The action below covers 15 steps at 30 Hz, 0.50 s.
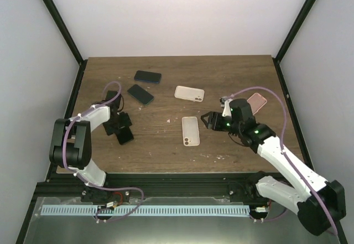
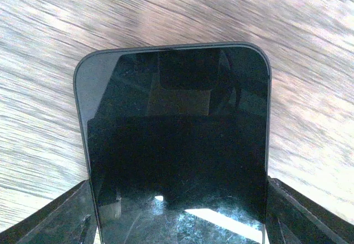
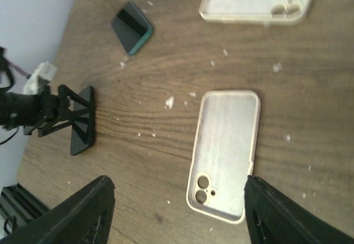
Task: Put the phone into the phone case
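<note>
Left end effector point(image 1: 120, 125) is clamped on the black phone point(image 2: 177, 144), a finger point(image 2: 58, 222) on each long edge and the screen facing my wrist cam. That's over on the left side of the tabletop point(image 1: 166, 152), held low. I can't tell whether the phone's bottom end actually touches the wood.

Right end effector point(image 1: 209, 120) has its fingers spread wide with nothing between them, hanging just right of the clear phone case point(image 1: 189, 130). The case lies flat mid-tabletop, camera cutout toward the near edge, well apart from the phone.

Further back there's a second clear case point(image 1: 189, 93), a pink case point(image 1: 256, 101) on the right, and two dark phones point(image 1: 140, 94) back left.
</note>
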Motion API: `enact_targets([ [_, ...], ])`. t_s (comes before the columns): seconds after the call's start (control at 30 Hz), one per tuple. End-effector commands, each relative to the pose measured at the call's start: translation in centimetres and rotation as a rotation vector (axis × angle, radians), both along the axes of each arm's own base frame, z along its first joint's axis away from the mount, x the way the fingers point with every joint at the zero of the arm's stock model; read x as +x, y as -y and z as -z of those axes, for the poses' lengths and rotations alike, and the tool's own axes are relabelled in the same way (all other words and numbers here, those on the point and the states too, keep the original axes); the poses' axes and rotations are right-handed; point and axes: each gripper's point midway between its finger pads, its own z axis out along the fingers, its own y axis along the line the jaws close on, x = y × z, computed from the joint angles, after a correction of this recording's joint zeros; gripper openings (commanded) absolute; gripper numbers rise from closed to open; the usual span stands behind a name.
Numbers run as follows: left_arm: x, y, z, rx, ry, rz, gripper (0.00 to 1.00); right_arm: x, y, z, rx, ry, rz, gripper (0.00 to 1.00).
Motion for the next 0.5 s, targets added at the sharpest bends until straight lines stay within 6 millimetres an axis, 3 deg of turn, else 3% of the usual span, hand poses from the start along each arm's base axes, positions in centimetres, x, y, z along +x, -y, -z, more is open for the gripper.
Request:
enact_targets([
  [0.0, -0.2, 3.2, -1.4, -0.094, 0.041, 0.103, 0.62, 0.4, -0.2, 3.1, -0.012, -0.071, 0.004, 0.59],
  [0.2, -0.4, 7.3, -4.0, -0.206, 0.139, 0.216, 0.61, 1.2, -0.2, 8.8, -0.083, -0.184, 0.028, 0.39],
  [0.47, -2.0, 10.9, -6.9, -0.32, 0.203, 0.334, 0.59, 2.6, -0.9, 13.3, -0.14, -0.264, 0.03, 0.34],
])
